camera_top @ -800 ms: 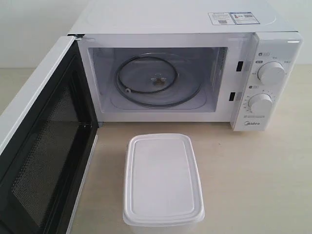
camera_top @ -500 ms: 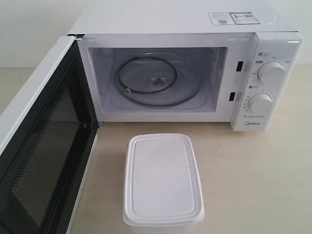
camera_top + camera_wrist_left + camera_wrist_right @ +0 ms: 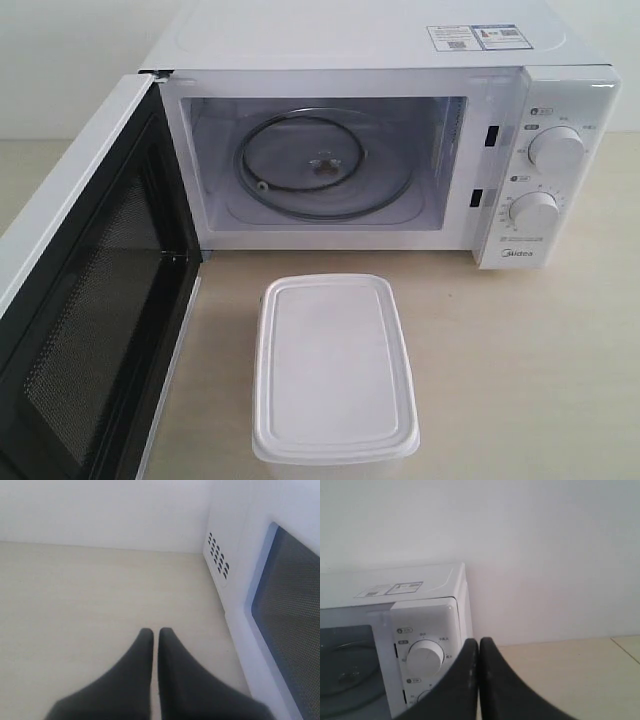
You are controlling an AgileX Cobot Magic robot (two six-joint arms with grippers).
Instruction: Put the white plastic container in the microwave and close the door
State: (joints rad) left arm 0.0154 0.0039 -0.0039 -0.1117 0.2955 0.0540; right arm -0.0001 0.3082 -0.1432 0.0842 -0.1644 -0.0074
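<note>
L fingers & R fingers pressed together, empty; container unmoved, door same as before.

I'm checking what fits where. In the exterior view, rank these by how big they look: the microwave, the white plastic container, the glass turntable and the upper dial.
Largest to smallest:
1. microwave
2. white plastic container
3. glass turntable
4. upper dial
The container sits nearer the camera than the turntable, so that pair is unsure.
</note>
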